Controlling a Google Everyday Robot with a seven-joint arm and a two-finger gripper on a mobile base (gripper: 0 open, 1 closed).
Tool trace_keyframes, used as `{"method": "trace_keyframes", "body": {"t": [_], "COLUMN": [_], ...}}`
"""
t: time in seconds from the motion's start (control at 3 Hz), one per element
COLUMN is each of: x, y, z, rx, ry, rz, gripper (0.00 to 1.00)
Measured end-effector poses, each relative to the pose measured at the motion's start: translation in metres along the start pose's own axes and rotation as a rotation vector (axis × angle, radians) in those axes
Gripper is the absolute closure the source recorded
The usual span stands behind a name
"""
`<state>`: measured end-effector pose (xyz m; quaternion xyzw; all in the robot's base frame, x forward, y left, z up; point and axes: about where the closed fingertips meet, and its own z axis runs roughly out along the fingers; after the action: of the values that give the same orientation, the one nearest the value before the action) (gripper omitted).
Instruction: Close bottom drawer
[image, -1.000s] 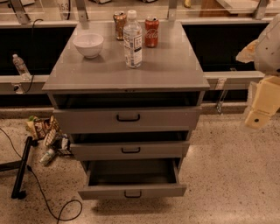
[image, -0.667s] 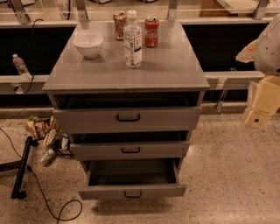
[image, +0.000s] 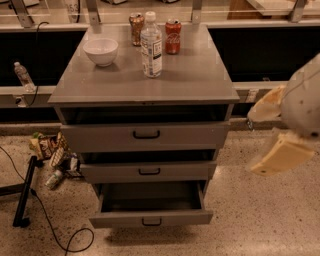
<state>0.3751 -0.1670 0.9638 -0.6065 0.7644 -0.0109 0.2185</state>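
Bottom drawer (image: 151, 218) juts farthest out — hand (image: 274, 134) well right of cabinet (image: 200, 80) edge.

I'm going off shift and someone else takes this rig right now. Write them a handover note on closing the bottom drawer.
Gripper: open, empty, off to the right of the cabinet, higher than the drawer to be closed, touching nothing.
Bottom drawer: pulled out, the furthest of the three; what shows of its inside looks empty; black loop handle faces front.
Done: nothing yet; no contact with the drawer.
Left: lower the gripper to the drawer front and push it in flush.
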Motion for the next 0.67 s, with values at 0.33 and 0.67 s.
{"method": "trace_keyframes", "body": {"t": [0.33,0.67], "x": [-0.019,-0.012], "y": [0.032,0.051], "z": [0.052,0.081], "rx": [-0.033,-0.068], "ry": [-0.113,-0.131], "rz": [-0.045,-0.095], "gripper": [0.43,0.2]}}
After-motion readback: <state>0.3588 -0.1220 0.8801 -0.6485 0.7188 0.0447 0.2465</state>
